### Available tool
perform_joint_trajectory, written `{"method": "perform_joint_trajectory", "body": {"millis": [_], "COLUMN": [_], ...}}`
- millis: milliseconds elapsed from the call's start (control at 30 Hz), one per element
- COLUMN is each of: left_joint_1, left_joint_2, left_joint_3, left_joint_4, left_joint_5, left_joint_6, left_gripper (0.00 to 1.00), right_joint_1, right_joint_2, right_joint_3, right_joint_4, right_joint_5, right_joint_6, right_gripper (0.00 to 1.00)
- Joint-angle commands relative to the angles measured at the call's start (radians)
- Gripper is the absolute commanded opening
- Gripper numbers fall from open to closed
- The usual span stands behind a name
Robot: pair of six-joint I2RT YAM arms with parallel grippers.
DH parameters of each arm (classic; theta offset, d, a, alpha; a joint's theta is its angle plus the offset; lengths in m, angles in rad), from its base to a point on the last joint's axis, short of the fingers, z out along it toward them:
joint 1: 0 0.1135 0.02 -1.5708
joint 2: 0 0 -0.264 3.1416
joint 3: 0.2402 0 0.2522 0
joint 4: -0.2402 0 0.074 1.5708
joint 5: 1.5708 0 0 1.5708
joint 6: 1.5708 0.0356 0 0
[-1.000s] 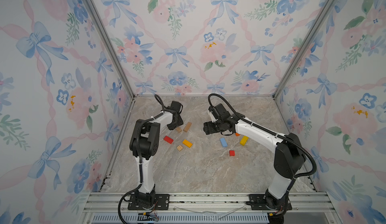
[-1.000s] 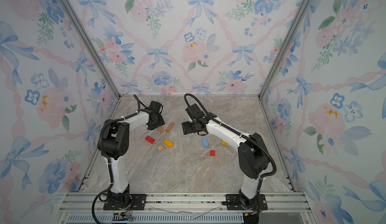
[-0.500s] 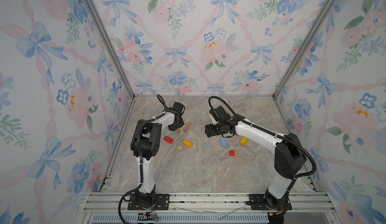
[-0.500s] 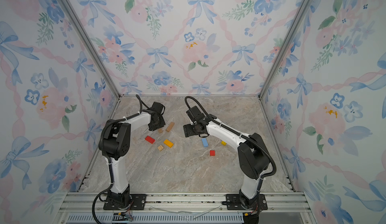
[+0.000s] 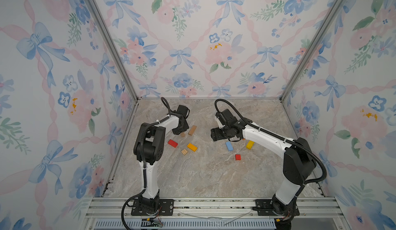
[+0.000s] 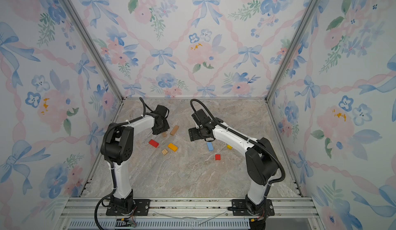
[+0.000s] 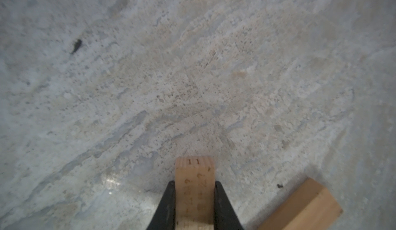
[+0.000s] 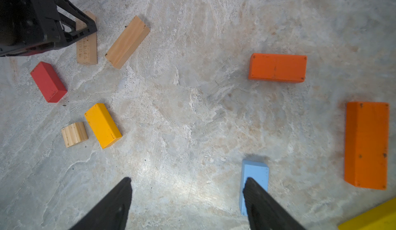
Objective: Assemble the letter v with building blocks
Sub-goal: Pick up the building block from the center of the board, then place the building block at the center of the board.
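Observation:
My left gripper (image 7: pixel 194 182) is shut on a natural wood block (image 7: pixel 194 173) with printed figures, which still lies on the marble table; the right wrist view shows that block (image 8: pixel 86 46) between the left gripper's fingers (image 8: pixel 89 26). A plain wood bar (image 5: pixel 192 130) lies just beside it. A red block (image 5: pixel 172 143), an orange-yellow block (image 5: pixel 192 147) and a small wood block (image 5: pixel 184 152) lie nearer the front. My right gripper (image 8: pixel 187 178) is open above bare table, one finger over a light blue block (image 8: pixel 255 171).
Two orange blocks (image 8: pixel 277 67) (image 8: pixel 366 145) lie under the right arm. A yellow block (image 5: pixel 249 144) and a small red block (image 5: pixel 237 157) lie on the right half. Floral walls enclose the table (image 5: pixel 203 175) on three sides.
The left gripper's jaws have closed onto the printed wood block. The right gripper has drifted slightly toward the front, still open.

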Motion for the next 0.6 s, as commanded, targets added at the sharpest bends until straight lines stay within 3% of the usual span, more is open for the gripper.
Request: {"method": "perform_joint_trajectory", "body": {"millis": [0,267,567], "left_joint_1": [0.014,0.093,0.171], "left_joint_2": [-0.06,-0.085,-0.017], "left_joint_3": [-0.009,0.049,0.153], "left_joint_4": [-0.059,-0.059,-0.063], "left_joint_5": [-0.014,-0.002,0.015], "left_joint_6": [-0.039,-0.043,0.001], "left_gripper": [0.0,0.0,0.0], "right_joint_1": [0.008,0.006,0.008], "right_joint_2": [-0.039,-0.086,-0.105], "right_joint_3": [-0.012,-0.065,-0.066], "right_joint_4": [-0.028,-0.011,-0.027], "right_joint_5": [0.005,0.016,0.024], "right_joint_6": [0.005,0.023,0.024], "right_gripper": [0.84,0.84,0.84]}}
